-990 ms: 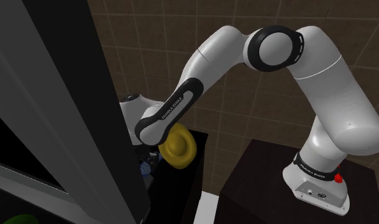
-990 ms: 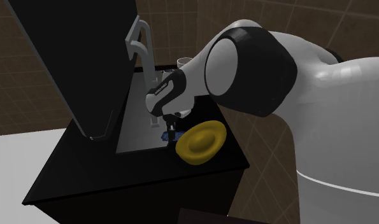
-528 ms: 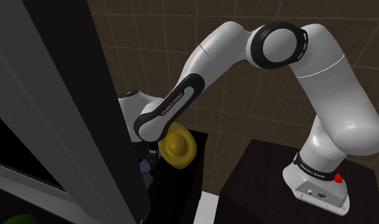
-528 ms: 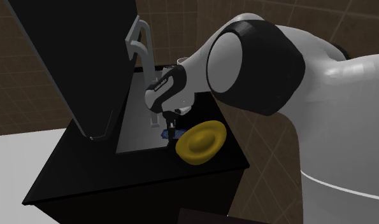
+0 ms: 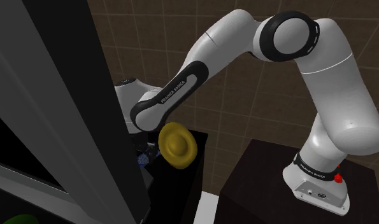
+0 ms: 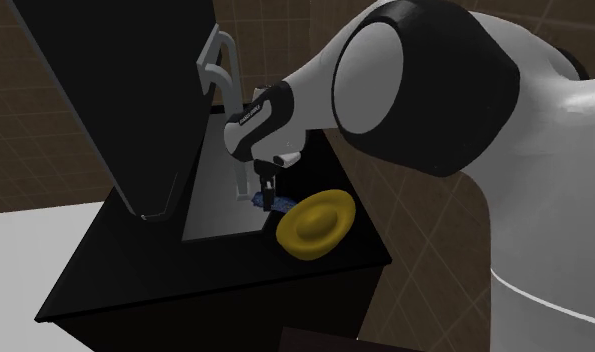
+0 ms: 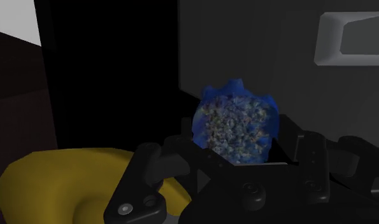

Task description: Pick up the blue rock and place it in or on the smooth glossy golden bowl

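A blue rock (image 7: 235, 124) with a speckled grey face sits clasped between my black fingers (image 7: 181, 149). My gripper (image 6: 268, 192) is shut on it and hangs just above the grey sink basin (image 6: 215, 215), with the blue rock (image 6: 264, 204) at its tips. The glossy golden bowl (image 6: 317, 222) stands tilted on the black counter, right beside the gripper at the sink's corner. In the shoulder view the golden bowl (image 5: 176, 145) sits below my forearm, and the blue rock (image 5: 143, 159) peeks out just to its left. The golden bowl (image 7: 54, 184) also lies low beside my fingers.
A grey faucet (image 6: 220, 62) rises behind the sink. A tall dark panel (image 5: 60, 108) stands close on the shoulder view's left, next to my wrist. The black counter (image 6: 215, 285) drops off past the bowl. My stand (image 5: 290, 184) is at the lower right.
The arm has risen and the gripper has lifted a little from the sink with the blue rock held in it. The bowl has stayed put.
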You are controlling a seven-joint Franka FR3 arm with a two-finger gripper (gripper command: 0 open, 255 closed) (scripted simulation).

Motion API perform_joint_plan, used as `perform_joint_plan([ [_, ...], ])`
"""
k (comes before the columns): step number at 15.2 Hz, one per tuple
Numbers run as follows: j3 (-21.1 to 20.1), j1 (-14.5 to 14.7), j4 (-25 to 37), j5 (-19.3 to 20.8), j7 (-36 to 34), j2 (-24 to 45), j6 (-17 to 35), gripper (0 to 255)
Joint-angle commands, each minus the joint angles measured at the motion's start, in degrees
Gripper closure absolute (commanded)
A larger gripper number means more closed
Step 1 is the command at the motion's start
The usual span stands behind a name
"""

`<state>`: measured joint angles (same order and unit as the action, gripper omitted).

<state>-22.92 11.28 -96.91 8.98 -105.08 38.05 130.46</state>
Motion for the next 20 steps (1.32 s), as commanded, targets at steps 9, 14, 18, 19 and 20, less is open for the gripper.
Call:
perform_joint_plan([
  [9, -1.4, -0.9, 0.9, -1.7, 0.4, -4.6, -5.4, 255],
  [14, -1.9, -1.3, 1.8, -2.5, 0.6, -6.7, -8.2, 255],
  [18, -2.3, -1.5, 2.8, -3.1, 0.7, -8.1, -10.6, 255],
  [19, -2.4, -1.6, 3.1, -3.2, 0.7, -8.5, -11.2, 255],
  [20, -2.5, -1.6, 3.4, -3.3, 0.7, -8.8, -11.8, 255],
])
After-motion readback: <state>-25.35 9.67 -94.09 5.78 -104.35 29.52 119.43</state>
